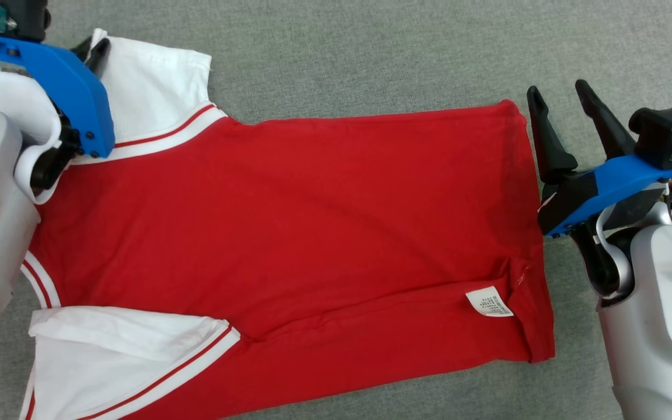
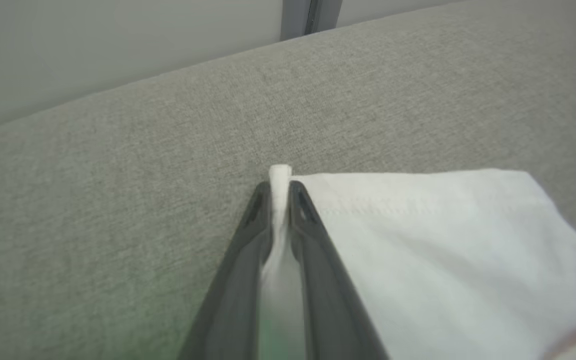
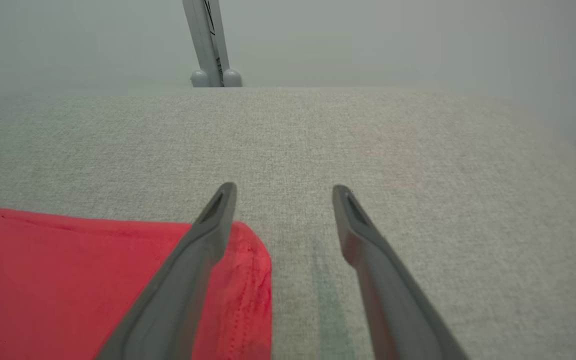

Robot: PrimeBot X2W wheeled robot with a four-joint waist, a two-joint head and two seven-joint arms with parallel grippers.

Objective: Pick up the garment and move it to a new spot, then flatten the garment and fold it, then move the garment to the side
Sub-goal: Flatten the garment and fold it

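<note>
Left hand (image 2: pixel 279 186) pinches the white sleeve (image 2: pixel 443 250) of the garment (image 1: pixel 289 221) (near the table (image 1: pixel 371 52) far edge); I see right hand (image 3: pixel 284 189) spread apart.

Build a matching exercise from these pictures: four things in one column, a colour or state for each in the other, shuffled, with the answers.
Column one
1. left gripper
2. right gripper
3. care label
4. shirt body

Column two
a. red, spread out
b. open, fingers apart
c. shut on the white sleeve
d. white, with small print

Pairs: 1-c, 2-b, 3-d, 4-a
</note>
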